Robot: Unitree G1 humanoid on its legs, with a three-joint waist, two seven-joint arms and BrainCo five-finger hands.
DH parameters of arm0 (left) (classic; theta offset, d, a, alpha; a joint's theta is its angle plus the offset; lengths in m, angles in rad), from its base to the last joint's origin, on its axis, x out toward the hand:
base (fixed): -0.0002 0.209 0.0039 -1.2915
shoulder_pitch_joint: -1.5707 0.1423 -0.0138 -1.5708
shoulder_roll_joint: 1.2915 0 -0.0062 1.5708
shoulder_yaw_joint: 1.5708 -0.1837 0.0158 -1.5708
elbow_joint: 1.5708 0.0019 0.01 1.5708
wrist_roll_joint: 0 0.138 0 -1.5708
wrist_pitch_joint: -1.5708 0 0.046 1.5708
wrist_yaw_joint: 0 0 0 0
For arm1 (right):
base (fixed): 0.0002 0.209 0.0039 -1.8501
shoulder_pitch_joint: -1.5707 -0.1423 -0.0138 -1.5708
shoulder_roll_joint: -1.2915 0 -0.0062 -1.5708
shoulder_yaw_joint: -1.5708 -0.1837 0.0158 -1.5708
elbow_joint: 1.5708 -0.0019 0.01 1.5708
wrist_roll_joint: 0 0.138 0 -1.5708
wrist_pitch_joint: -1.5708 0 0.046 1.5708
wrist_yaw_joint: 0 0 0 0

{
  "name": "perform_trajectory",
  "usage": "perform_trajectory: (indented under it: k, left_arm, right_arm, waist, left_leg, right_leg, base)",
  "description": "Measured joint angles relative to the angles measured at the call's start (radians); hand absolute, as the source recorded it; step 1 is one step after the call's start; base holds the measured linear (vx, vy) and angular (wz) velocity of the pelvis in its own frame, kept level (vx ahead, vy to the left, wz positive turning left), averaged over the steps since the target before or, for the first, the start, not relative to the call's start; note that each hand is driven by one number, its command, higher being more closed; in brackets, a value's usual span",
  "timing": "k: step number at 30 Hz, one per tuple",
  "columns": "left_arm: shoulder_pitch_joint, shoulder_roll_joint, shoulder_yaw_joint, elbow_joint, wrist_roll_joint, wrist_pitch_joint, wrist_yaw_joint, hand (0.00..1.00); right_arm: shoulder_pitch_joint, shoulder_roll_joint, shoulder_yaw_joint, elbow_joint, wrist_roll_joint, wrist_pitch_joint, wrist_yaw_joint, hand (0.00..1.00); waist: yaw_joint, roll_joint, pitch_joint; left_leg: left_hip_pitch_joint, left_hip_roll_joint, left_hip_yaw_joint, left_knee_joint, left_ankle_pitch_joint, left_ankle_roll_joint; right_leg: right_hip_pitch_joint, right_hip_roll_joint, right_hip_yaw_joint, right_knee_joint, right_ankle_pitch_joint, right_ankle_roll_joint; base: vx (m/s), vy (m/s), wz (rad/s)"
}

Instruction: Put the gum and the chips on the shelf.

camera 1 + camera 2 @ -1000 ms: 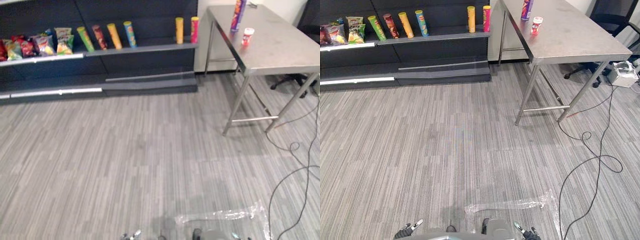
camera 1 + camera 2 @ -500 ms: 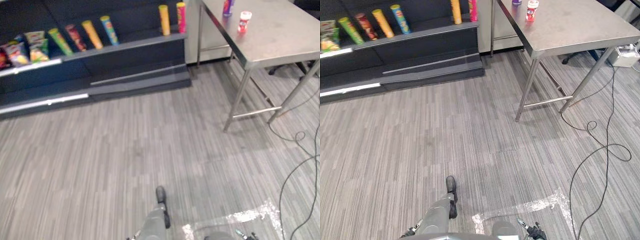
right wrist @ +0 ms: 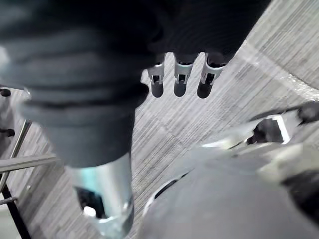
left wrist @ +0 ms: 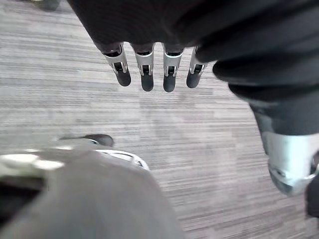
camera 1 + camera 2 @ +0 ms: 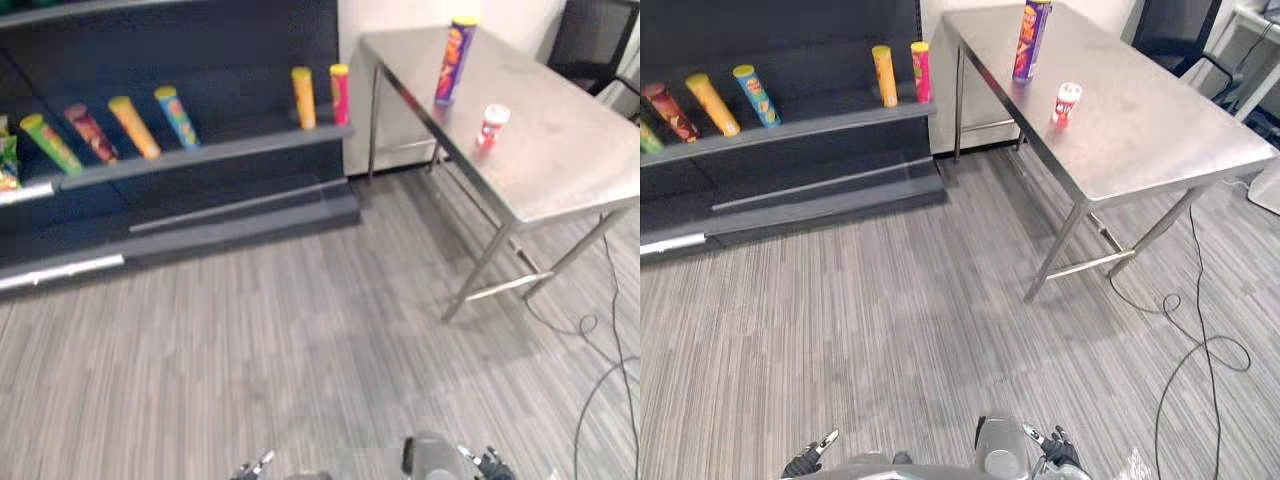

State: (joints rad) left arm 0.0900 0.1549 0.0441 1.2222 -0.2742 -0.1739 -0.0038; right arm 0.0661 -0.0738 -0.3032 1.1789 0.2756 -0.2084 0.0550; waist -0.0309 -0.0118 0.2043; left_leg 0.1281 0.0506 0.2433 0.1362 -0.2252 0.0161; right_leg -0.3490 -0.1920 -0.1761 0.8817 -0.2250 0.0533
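Chips: tall purple can (image 5: 454, 62), upright on the steel table (image 5: 560, 170), toward its far end.
Gum: small red-and-white tub (image 5: 491, 125), upright on the same table, near the can on its nearer side and not touching it.
Table: bare metal top on thin legs, to the robot's right, its far corner just beside the end of the shelf (image 5: 200, 155).
Shelf: low and dark, along the far wall to the robot's left.
Shelf stock, upright: an orange can (image 5: 303, 97) and a pink can (image 5: 340, 93) side by side at the end nearest the table.
Shelf stock, leaning: a blue can (image 5: 176, 115), a yellow can (image 5: 133, 127), a red can (image 5: 88, 132) and a green can (image 5: 47, 143).
Shelf room: an open stretch of ledge lies between the blue can and the orange can.
Left hand (image 4: 147, 79): fingers straight and slack, grasping nothing, grey plank floor beneath.
Right hand (image 3: 180, 79): fingers likewise released and empty, over the floor.
Step in hand: judged to be the approach, since neither item is lifted and both stand well apart from the hands.
Next move: calls for closing on the table's long side, then reaching for the gum or the chips, most likely with the right hand, which is on the table's side.
Handling note: the can is tall and narrow and would likely tip if nudged high, so a wrap around its middle looks safer.
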Motion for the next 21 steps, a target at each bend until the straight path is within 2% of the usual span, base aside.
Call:
perform_trajectory:
  k: [1, 2, 3, 4, 5, 6, 8, 10, 13, 14, 15, 16, 18, 20, 21]
  left_arm:
    - [-0.006, -0.002, 0.001, 0.0, -0.001, 0.0, 0.0, 0.0]
    - [-0.012, -0.008, 0.005, -0.001, -0.004, -0.002, -0.001, 0.0]
    - [-0.017, -0.011, 0.009, -0.001, -0.01, -0.003, -0.001, 0.0]
    - [-0.012, -0.021, 0.038, 0.001, -0.022, -0.003, 0.0, 0.0]
    - [-0.004, -0.038, 0.071, 0.006, -0.026, -0.006, 0.0, 0.0]
    - [-0.01, -0.056, 0.081, 0.011, -0.027, -0.01, -0.001, 0.0]
    - [-0.012, -0.076, 0.123, 0.005, -0.027, -0.02, -0.001, 0.0]
    - [-0.012, -0.084, 0.127, 0.004, -0.026, -0.02, -0.004, 0.0]
    - [-0.028, -0.092, 0.152, -0.013, -0.027, -0.021, -0.012, 0.0]
    - [-0.036, -0.088, 0.157, -0.026, -0.042, -0.02, -0.011, 0.0]
    - [-0.037, -0.093, 0.156, -0.034, -0.066, -0.02, -0.012, 0.0]
    - [-0.041, -0.096, 0.157, -0.036, -0.077, -0.02, -0.012, 0.0]
    - [-0.047, -0.104, 0.158, -0.063, -0.079, -0.022, -0.021, 0.0]
    - [-0.05, -0.104, 0.154, -0.076, -0.084, -0.032, -0.025, 0.0]
    - [-0.051, -0.102, 0.149, -0.078, -0.096, -0.035, -0.026, 0.0]
  right_arm:
    - [0.0, -0.002, 0.001, -0.002, 0.0, 0.0, -0.001, 0.0]
    - [0.006, -0.004, 0.002, -0.003, 0.001, 0.0, -0.002, 0.0]
    - [0.008, -0.004, 0.003, -0.003, 0.001, 0.0, -0.002, 0.0]
    - [0.014, -0.003, 0.003, -0.003, 0.002, 0.0, -0.003, 0.0]
    - [0.021, -0.005, -0.007, -0.003, 0.0, 0.0, -0.001, 0.0]
    - [0.015, -0.017, -0.008, -0.004, -0.002, 0.0, -0.002, 0.0]
    - [0.006, -0.011, -0.036, -0.006, -0.002, -0.001, -0.001, 0.0]
    - [0.013, -0.008, -0.045, -0.007, -0.002, 0.0, -0.001, 0.0]
    - [0.018, -0.008, -0.054, -0.008, -0.002, 0.0, -0.001, 0.0]
    - [0.021, -0.008, -0.053, -0.007, -0.002, 0.0, -0.002, 0.0]
    - [0.02, -0.007, -0.053, -0.018, -0.001, 0.0, -0.003, 0.0]
    - [0.021, -0.006, -0.053, -0.025, -0.001, -0.001, -0.004, 0.0]
    - [0.024, -0.005, -0.055, -0.028, 0.002, 0.0, -0.013, 0.0]
    - [0.022, 0.006, -0.09, -0.028, 0.007, -0.001, -0.019, 0.0]
    - [0.021, 0.009, -0.102, -0.028, 0.008, -0.001, -0.021, 0.0]
  waist:
    - [-0.002, 0.005, 0.001]
    - [-0.003, 0.014, 0.004]
    - [-0.005, 0.016, 0.006]
    - [-0.013, 0.019, 0.008]
    - [-0.02, 0.039, 0.006]
    - [-0.014, 0.063, 0.009]
    - [-0.014, 0.066, 0.016]
    - [-0.02, 0.072, 0.013]
    - [-0.023, 0.072, 0.013]
    - [-0.019, 0.065, 0.017]
    - [-0.019, 0.059, 0.022]
    - [-0.021, 0.059, 0.022]
    - [-0.018, 0.058, 0.024]
    - [-0.005, 0.055, 0.024]
    - [-0.002, 0.054, 0.025]
  left_leg:
    - [0.008, 0.008, -0.007, 0.001, -0.011, -0.011]
    - [0.026, 0.027, -0.025, -0.004, -0.032, -0.036]
    - [0.037, 0.034, -0.036, -0.01, -0.04, -0.049]
    - [0.065, 0.049, -0.056, -0.028, -0.055, -0.076]
    - [0.096, 0.078, -0.068, -0.051, -0.06, -0.092]
    - [0.103, 0.095, -0.064, -0.061, -0.053, -0.083]
    - [0.13, 0.108, -0.067, -0.062, 0.032, -0.132]
    - [0.139, 0.13, -0.076, -0.015, 0.079, -0.163]
    - [-0.008, 0.175, -0.159, 0.326, 0.141, -0.206]
    - [-0.094, 0.195, -0.181, 0.51, 0.213, -0.217]
    - [-0.155, 0.217, -0.164, 0.653, 0.228, -0.21]
    - [-0.185, 0.225, -0.149, 0.714, 0.213, -0.194]
    - [-0.297, 0.242, -0.069, 0.852, 0.099, -0.122]
    - [-0.365, 0.24, -0.006, 0.8, 0.041, -0.11]
    - [-0.381, 0.234, 0.011, 0.751, 0.035, -0.103]
  right_leg:
    - [-0.017, 0.007, -0.005, -0.084, 0.003, 0.004]
    - [-0.032, 0.024, 0.001, -0.292, 0.031, 0.023]
    - [-0.034, 0.028, 0.01, -0.392, 0.054, 0.027]
    - [-0.03, 0.036, 0.038, -0.562, 0.166, 0.027]
    - [-0.003, 0.069, 0.028, -0.594, 0.268, 0.0]
    - [-0.01, 0.083, 0.02, -0.573, 0.236, -0.001]
    - [-0.041, 0.075, 0.007, -0.406, 0.125, -0.051]
    - [-0.005, 0.075, -0.017, -0.368, 0.063, -0.068]
    - [0.095, 0.08, -0.065, -0.417, 0.012, -0.072]
    - [0.138, 0.082, -0.084, -0.428, -0.006, -0.079]
    - [0.182, 0.082, -0.092, -0.431, -0.029, -0.086]
    - [0.203, 0.082, -0.093, -0.432, -0.042, -0.088]
    - [0.287, 0.082, -0.098, -0.449, -0.089, -0.085]
    - [0.327, 0.071, -0.097, -0.466, -0.098, -0.073]
    - [0.337, 0.062, -0.097, -0.468, -0.102, -0.065]
  base:
    - [0.33, -0.192, 0.39]
    - [0.28, -0.184, 0.37]
    - [0.41, -0.269, 0.5]
    - [0.61, -0.369, 0.5]
    - [0.64, -0.35, 0.34]
    - [0.63, -0.323, 0.19]
    - [0.47, -0.266, 0.14]
    - [0.44, -0.257, 0.34]
    - [0.37, -0.222, 0.42]
    - [0.28, -0.12, 0.28]
    - [0.27, -0.098, 0.2]
    - [0.25, -0.048, 0.12]
    - [0.24, 0.01, 0.11]
    - [0.2, 0.084, -0.06]
    - [0.22, 0.146, -0.12]
